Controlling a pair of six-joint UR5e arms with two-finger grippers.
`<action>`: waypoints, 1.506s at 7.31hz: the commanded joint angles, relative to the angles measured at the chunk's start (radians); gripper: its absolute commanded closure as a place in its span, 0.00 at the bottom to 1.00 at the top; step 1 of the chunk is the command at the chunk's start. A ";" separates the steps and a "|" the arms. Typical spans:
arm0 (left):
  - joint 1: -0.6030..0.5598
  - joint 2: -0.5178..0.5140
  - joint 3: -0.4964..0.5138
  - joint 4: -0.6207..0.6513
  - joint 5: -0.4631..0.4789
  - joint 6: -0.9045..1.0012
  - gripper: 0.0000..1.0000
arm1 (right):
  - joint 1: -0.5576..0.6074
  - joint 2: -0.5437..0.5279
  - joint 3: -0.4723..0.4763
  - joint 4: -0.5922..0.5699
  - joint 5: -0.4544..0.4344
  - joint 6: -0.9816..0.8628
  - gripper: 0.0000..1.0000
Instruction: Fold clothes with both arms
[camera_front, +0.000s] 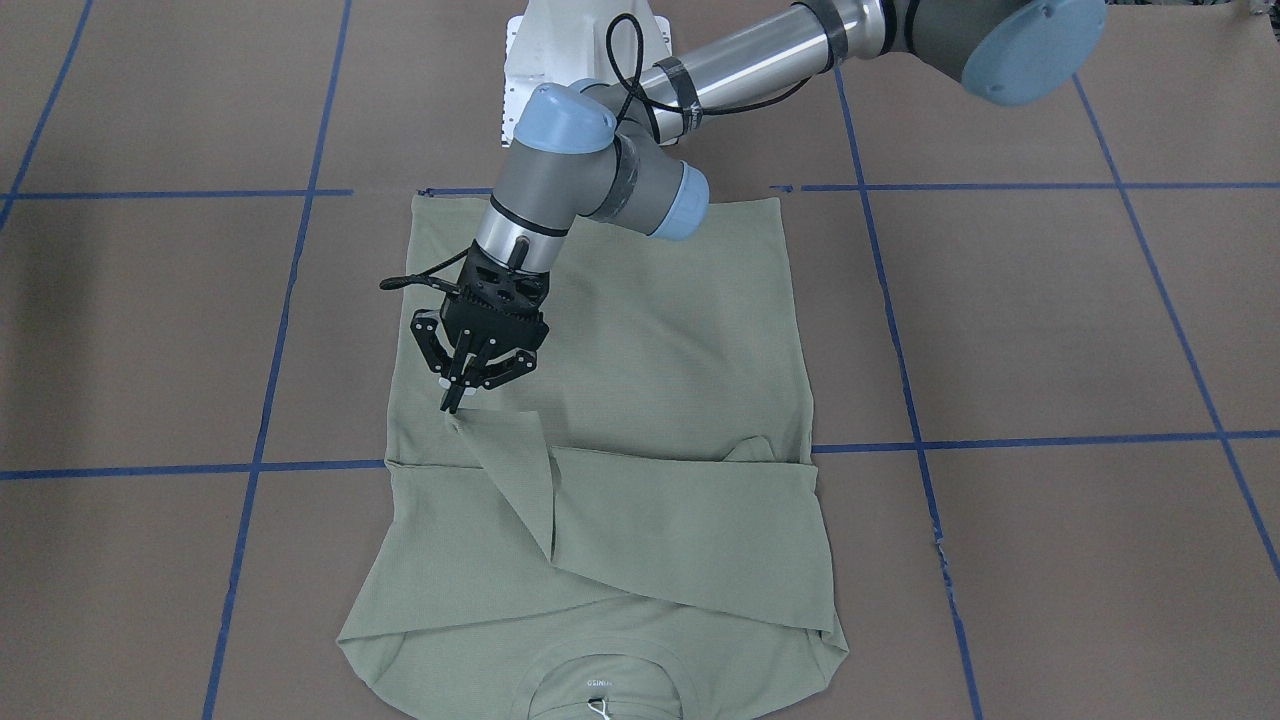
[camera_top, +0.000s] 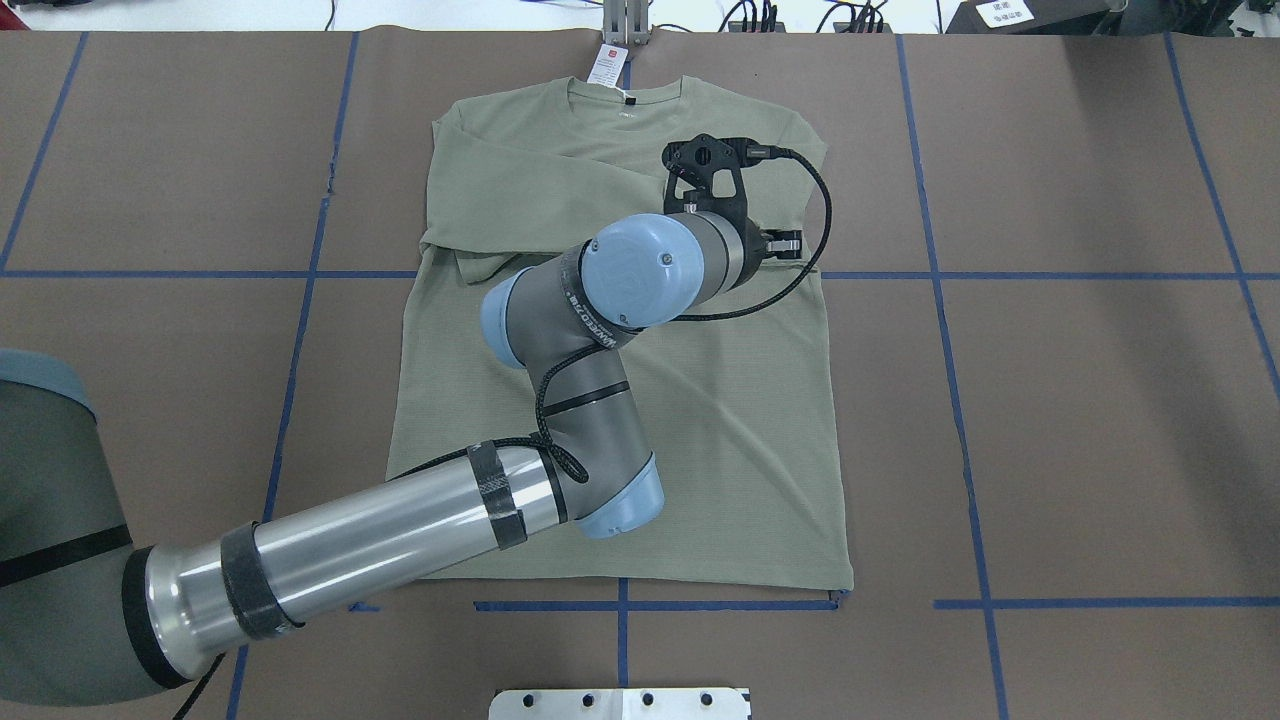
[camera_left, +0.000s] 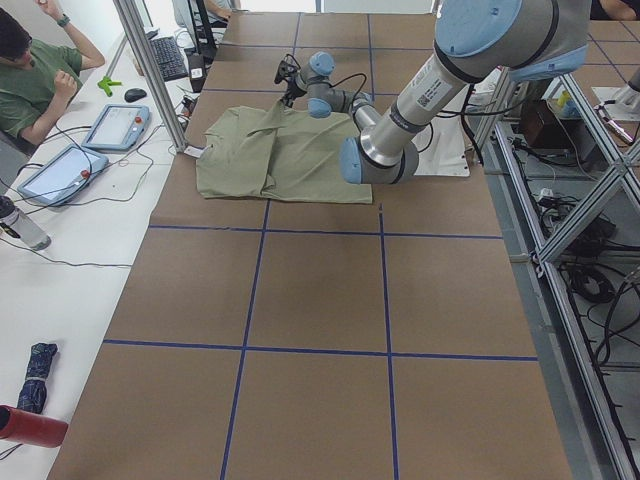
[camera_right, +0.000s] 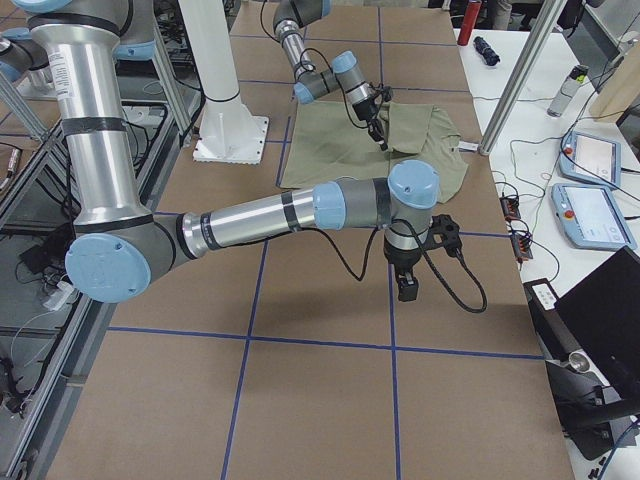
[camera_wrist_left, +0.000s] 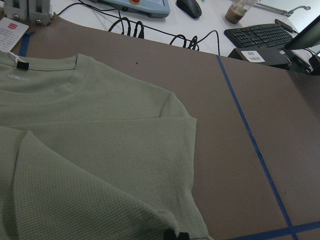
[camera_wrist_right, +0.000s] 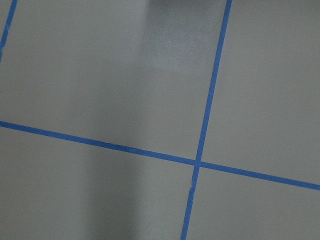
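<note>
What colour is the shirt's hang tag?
The hang tag is white with a red mark; clearest in the left wrist view.

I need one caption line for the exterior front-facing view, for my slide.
Left pincer pinches a sleeve end of the sage-green shirt lying on the brown table with blue tape lines.

The sage-green shirt (camera_front: 660, 360) is lying flat, sleeves folded across its chest; the left pincer (camera_front: 452, 400) is pinching one sleeve end (camera_front: 490, 430), the right pincer (camera_right: 405, 290) hanging well beside the shirt.
</note>
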 joint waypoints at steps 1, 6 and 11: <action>0.020 -0.011 -0.004 -0.037 -0.003 0.021 0.01 | 0.000 0.001 0.000 0.002 0.001 0.007 0.00; -0.192 0.150 -0.211 0.253 -0.322 0.232 0.00 | -0.160 0.073 0.000 0.222 0.004 0.233 0.00; -0.459 0.572 -0.567 0.335 -0.559 0.643 0.00 | -0.671 0.390 -0.053 0.316 -0.412 0.931 0.01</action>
